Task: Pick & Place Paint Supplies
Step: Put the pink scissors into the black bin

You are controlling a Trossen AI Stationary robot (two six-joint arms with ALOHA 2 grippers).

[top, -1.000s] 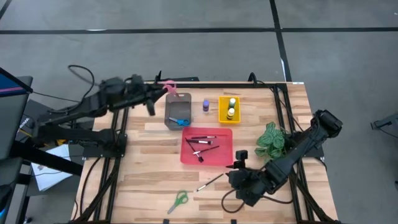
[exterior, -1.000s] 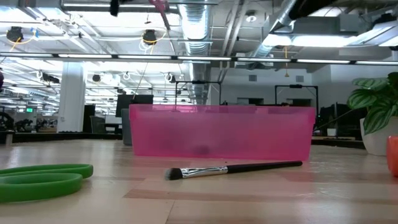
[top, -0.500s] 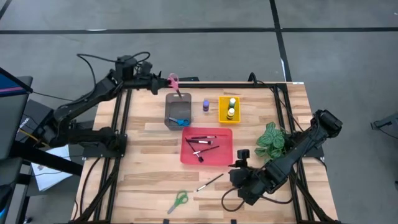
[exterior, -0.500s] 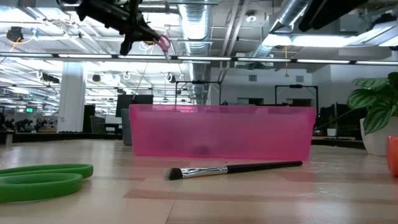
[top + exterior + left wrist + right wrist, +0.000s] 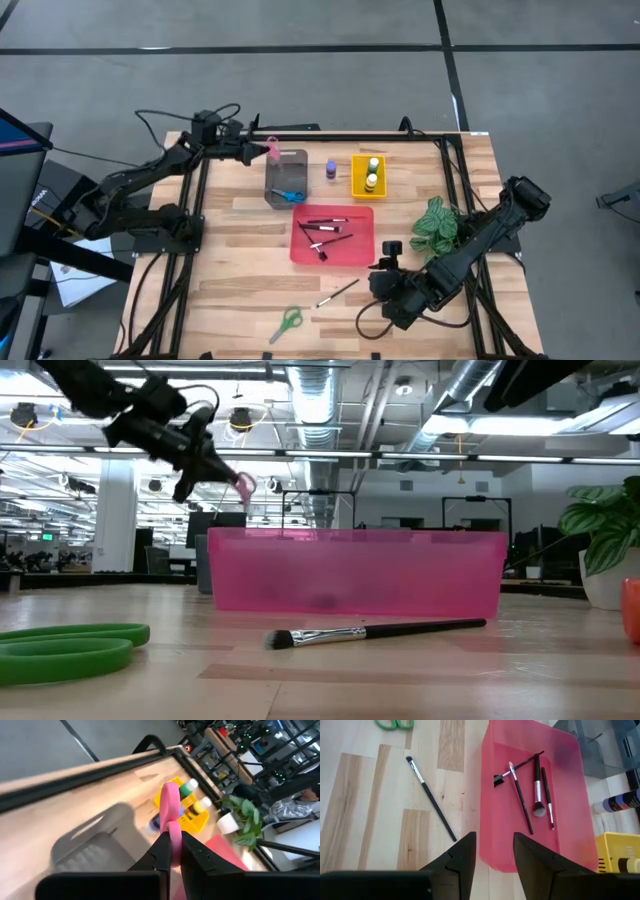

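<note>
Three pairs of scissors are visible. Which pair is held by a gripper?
The pink scissors, clamped in the left gripper above the grey tray. The blue scissors lie in that tray; the green scissors lie on the table.

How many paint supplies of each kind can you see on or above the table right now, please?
Paintbrushes: 5 (four in the red tray, one loose brush)
Scissors: 3 (pink scissors in the left gripper, blue scissors in the grey tray, green scissors)
Paint bottles: 3 (purple bottle, two bottles in the yellow tray)
Total: 11
</note>
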